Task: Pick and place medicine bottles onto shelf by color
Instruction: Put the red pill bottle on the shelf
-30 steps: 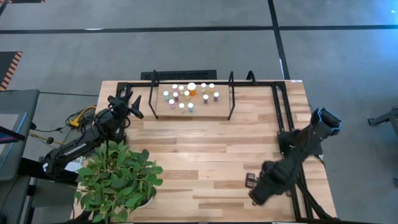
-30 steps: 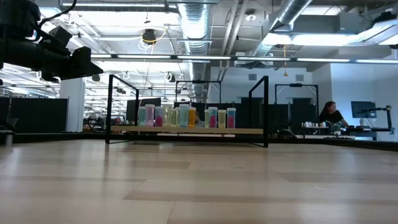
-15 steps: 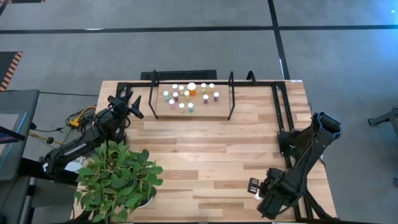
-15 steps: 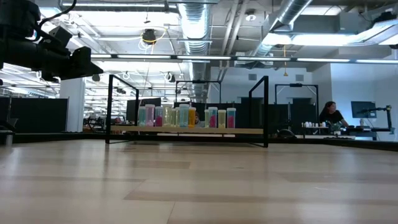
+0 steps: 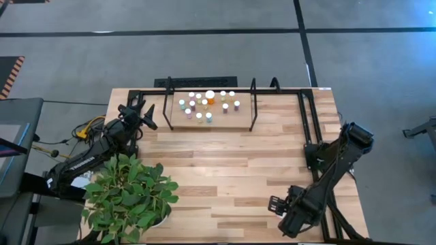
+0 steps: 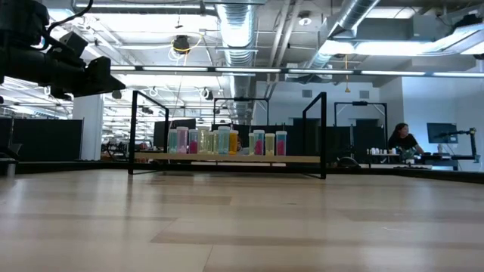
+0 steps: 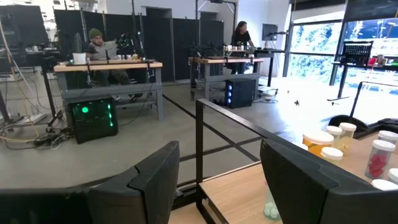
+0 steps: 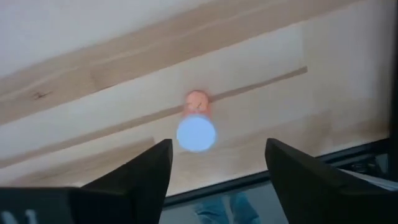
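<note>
Along the far edge of the table (image 5: 225,163), set on the light wood board of the shelf (image 5: 238,121): medicine bottles (image 5: 204,103), all upright and clustered between the two black end loops. Counted from above at about thirteen pale round caps, one of them larger than the rest. Seen from table height as a tight row (image 6: 227,141) of small clear-walled cylinders in teal, pink, yellowish and orange. Nearest the left wrist camera, a teal-green bottle; farther off, the larger orange bottle (image 7: 318,142) and a pink-filled one (image 7: 377,157).

Apart from that group, a lone bottle (image 8: 196,127): reddish-orange body, pale bluish-white cap, standing on the bare wood close to the table's near right corner and viewed almost straight down. Barely discernible from overhead.

Right hand (image 8: 217,146) poised above that lone bottle, fingers spread wide and touching nothing; from overhead (image 5: 274,203), placed near the near right corner.

Left hand (image 5: 146,117) raised by the far left corner, just beside the shelf's left end loop, fingers (image 7: 155,177) likewise parted and empty.

Also on the table: one potted plant (image 5: 129,194) at the near left corner.
</note>
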You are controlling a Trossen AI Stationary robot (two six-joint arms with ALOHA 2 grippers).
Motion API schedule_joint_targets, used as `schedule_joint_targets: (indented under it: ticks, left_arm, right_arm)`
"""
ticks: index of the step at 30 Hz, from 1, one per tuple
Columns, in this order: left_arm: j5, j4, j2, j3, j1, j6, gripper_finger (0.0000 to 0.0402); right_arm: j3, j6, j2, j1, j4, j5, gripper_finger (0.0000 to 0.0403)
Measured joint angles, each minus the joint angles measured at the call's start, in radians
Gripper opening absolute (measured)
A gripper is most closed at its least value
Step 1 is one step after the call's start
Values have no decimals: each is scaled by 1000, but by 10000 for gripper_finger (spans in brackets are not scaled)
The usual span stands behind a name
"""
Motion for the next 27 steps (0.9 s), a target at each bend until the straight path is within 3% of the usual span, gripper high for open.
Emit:
schedule_joint_targets:
  ticks: [15,27]
  left_arm:
    - [0,0,0,0,0,0,214]
    - [-1,0,0,0,0,0,214]
  right_arm:
    - [-192,-125,0,-72,287,-51,281]
    - [-228,-209,0,-37,347,-51,281]
